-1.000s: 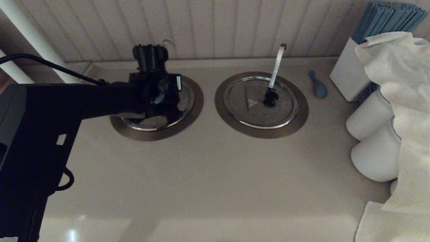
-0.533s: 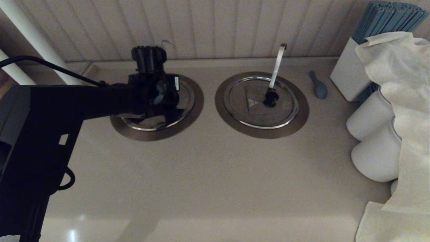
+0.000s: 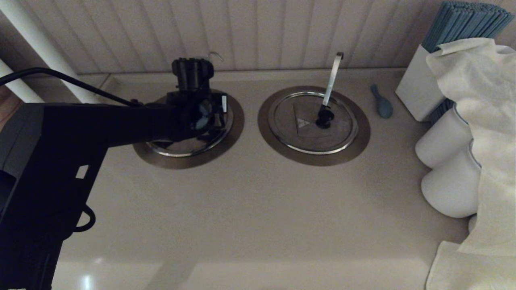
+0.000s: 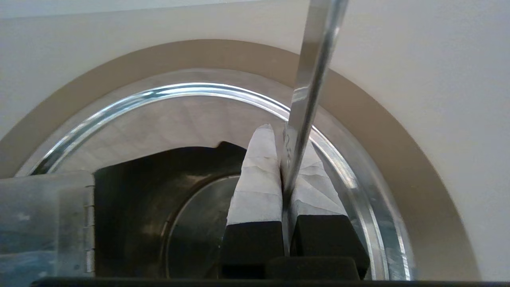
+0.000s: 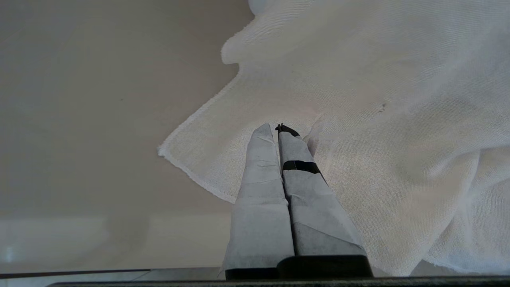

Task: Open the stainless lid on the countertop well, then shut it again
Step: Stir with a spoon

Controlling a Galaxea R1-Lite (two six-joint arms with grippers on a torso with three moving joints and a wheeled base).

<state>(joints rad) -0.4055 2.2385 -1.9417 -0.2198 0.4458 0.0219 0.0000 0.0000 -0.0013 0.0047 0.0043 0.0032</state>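
Gaping partly open at left centre of the head view, the stainless lid [image 3: 181,146] exposes the countertop well [image 4: 159,215]. The left gripper [image 4: 283,139] pinches only the lid's slim handle [image 4: 314,59], so the steel may slip through and the lid may drop. The right gripper [image 5: 279,131] is closed and empty above the cloth [image 5: 398,119].

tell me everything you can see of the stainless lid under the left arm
The stainless lid is round, flat, shiny steel, sitting in the countertop well. Its hinged flap is raised, baring the dark well inside. A slim steel handle rises from the lid, pinched by the shut left tool. The arm hides most of the lid in the head view.
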